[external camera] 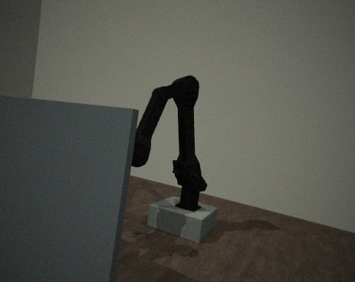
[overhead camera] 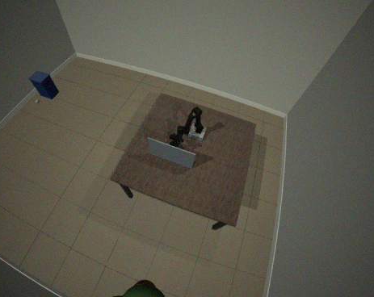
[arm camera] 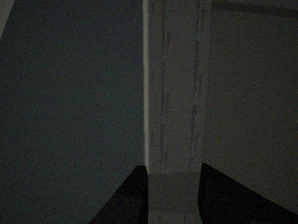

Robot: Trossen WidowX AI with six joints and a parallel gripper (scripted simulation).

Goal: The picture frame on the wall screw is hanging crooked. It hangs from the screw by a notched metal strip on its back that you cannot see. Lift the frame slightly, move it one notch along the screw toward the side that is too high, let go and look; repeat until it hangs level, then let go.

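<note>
jaws: drawn in to a narrow gap, pinching a rail; one finger on each side of it, inner faces up against its edges
jaws position: [overhead camera: 176,143] [arm camera: 174,172] low in the wrist view; hidden behind the panel in the exterior view
held thing: picture frame [arm camera: 176,100], by one straight grey rail with fine dark streaks along its length
frame position: rail is between the jaws and runs on ahead of them, up the wrist view; a darker band crosses it right at the fingertips
rail edge: thin bright line on the left side, same side as the left-hand finger in the wrist view
left of jaws, wrist view: flat dark blue-grey surface, looks like the panel [overhead camera: 172,152] [external camera: 58,184]
right of jaws, wrist view: dull brown-grey surface, too dark to identify
panel: upright on the worktop [overhead camera: 199,194] [external camera: 265,257], just beside the jaws, on the side away from the base
arm: black arm [overhead camera: 189,122] [external camera: 186,126], bent over and reaching down to the jaws
base: pale block [overhead camera: 195,138] [external camera: 169,222] on the worktop, near the jaws
frame tilt: cannot tell; no view shows the whole frame
screw, notched strip: out of sight
</note>
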